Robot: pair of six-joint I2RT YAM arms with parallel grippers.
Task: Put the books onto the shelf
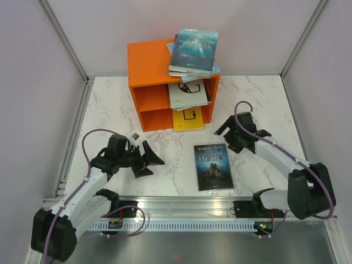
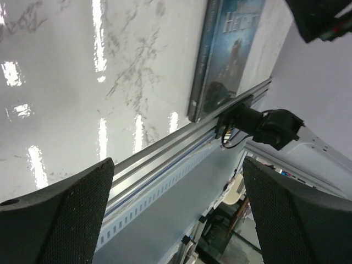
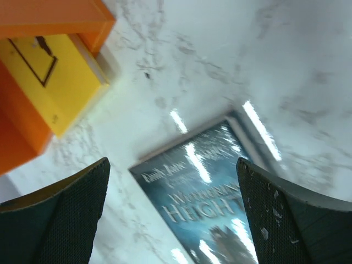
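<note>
- The dark book [image 1: 213, 166] lies flat and face up on the counter [image 1: 110, 104]. Its long axis runs near-to-far with the title end far, and it sits near and right of the shelf [image 1: 147, 66].
- The shelf top carries a stack [image 1: 192, 52] with a teal cover uppermost. The upper compartment holds a white book [image 1: 188, 93] and the lower a yellow book [image 1: 188, 119], both jutting out the front.
- The right pincer [image 1: 226, 137], just right of the dark book, is released and empty. The left pincer [image 1: 151, 165], well left, is spread and empty.
- The right wrist view shows the title lettering. The left wrist view shows the book's end by the rail [image 2: 165, 159].

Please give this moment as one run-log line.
left gripper: open, empty | right gripper: open, empty | dark book: flat on table | shelf: books on top and inside
</note>
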